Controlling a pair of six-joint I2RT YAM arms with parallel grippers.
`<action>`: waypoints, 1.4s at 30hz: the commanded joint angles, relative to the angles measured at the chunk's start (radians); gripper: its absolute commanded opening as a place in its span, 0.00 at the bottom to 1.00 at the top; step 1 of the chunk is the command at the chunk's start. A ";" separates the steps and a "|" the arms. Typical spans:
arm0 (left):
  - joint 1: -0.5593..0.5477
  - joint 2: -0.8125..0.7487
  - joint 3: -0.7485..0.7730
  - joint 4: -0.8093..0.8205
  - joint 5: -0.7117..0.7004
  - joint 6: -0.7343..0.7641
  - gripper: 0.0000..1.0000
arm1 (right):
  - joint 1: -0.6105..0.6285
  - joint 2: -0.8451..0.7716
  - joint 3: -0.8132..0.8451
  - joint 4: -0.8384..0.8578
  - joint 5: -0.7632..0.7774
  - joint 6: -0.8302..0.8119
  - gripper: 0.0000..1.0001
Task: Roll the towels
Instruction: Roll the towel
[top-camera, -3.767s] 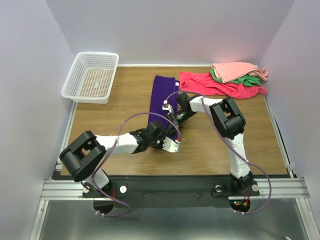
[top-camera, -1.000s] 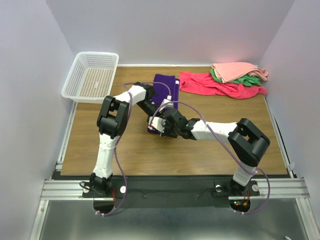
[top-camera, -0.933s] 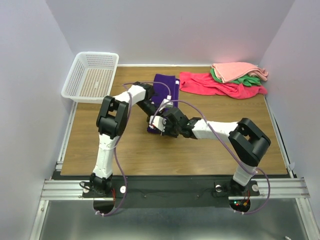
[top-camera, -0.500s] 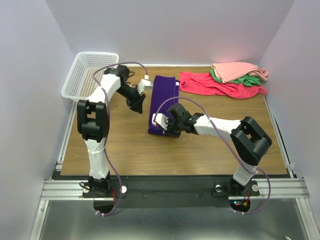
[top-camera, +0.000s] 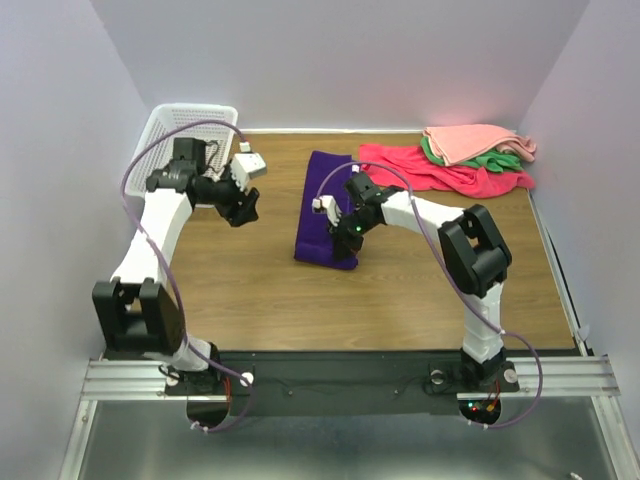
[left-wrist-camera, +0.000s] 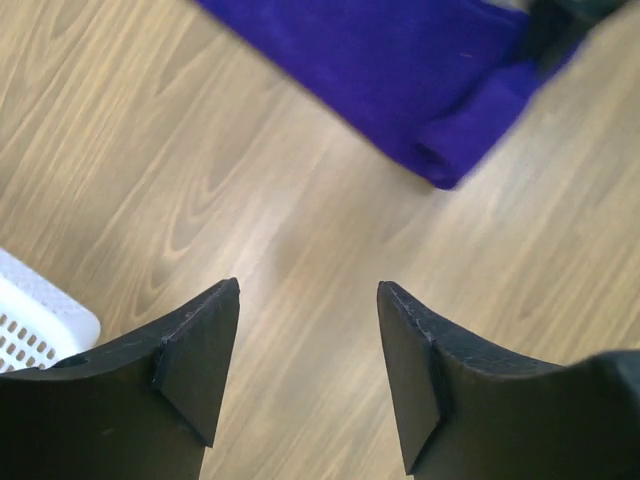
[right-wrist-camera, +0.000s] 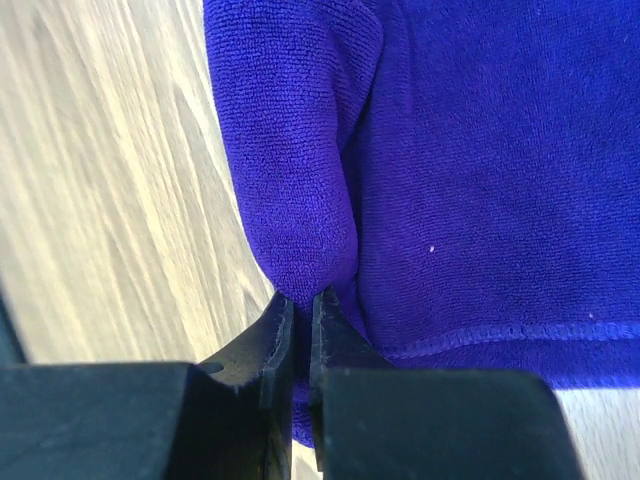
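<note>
The deep purple terry towel (top-camera: 322, 200) lies mid brown wooden counter (top-camera: 250, 290), its near end part-rolled and pinched by the right tool (right-wrist-camera: 303, 300). The left tool (left-wrist-camera: 308, 300) is held spread, aside. Rolling farther is called for next.

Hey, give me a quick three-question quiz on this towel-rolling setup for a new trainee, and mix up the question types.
1. True or false: the left pincer is shut on the purple towel.
2. Where on that towel does the right pincer pinch? A: the far end. B: the near, rolled end. C: nowhere, it hangs open.
3. Fill in: in the pile at the table's far right, the salmon-pink towel lies on top of a ___ one.

Key:
1. False. It is open over bare wood, apart from the towel.
2. B.
3. The green towel.
</note>
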 joint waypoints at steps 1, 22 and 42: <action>-0.148 -0.156 -0.156 0.144 -0.102 0.017 0.72 | -0.039 0.095 0.100 -0.154 -0.155 0.043 0.04; -0.752 -0.169 -0.651 0.842 -0.590 0.253 0.92 | -0.114 0.428 0.384 -0.474 -0.385 0.145 0.13; -0.707 0.095 -0.560 0.726 -0.539 0.236 0.51 | -0.148 0.446 0.409 -0.563 -0.413 0.126 0.29</action>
